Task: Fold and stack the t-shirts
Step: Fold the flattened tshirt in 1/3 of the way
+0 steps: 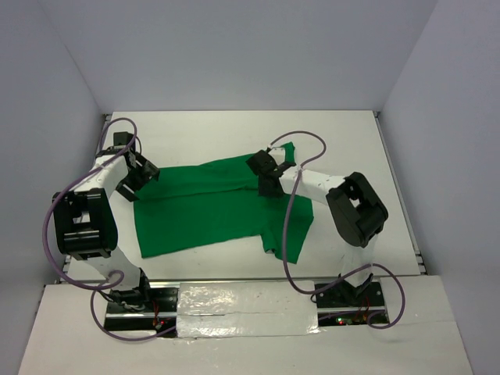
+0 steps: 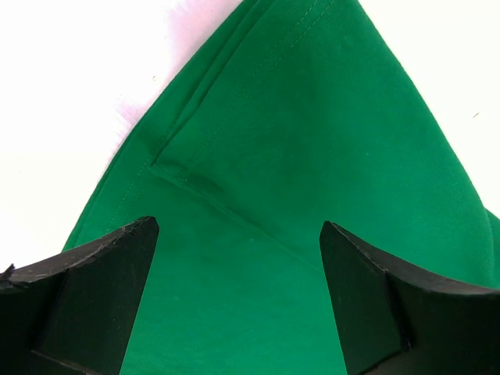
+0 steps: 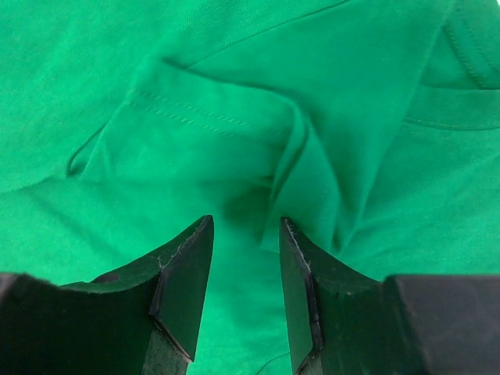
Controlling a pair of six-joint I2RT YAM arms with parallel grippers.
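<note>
At the near table edge: we find both arms mounted, reaching away from us over the white tabletop (image 1: 351, 133).
Task garment: the plain bright green short-sleeved cloth t-shirt (image 1: 211, 211) lies spread but rumpled across the middle of the table, not yet folded, with one sleeve pointing toward the near right.
Left gripper: the left gripper (image 1: 142, 173) sits at the shirt's left edge. Its black fingers stand wide apart above a stitched seam (image 2: 226, 207) and grasp nothing.
Right gripper: the right gripper (image 1: 268, 173) is low over the shirt's far right part. Its fingers are drawn halfway together with a narrow gap, just behind a raised fold of cloth (image 3: 301, 168). We cannot tell whether any cloth is pinched.
Step in hand: we judge that the right gripper is working at the cloth in the shirt's right part while the left one stays still.
Doing it well: we would have each gripper take one clean layer at the hem or seam. We would then lift both sides evenly and keep the cloth taut so the rumples flatten.
Farther back: a small green tip of the shirt (image 1: 287, 148) pokes out beyond the right gripper.
</note>
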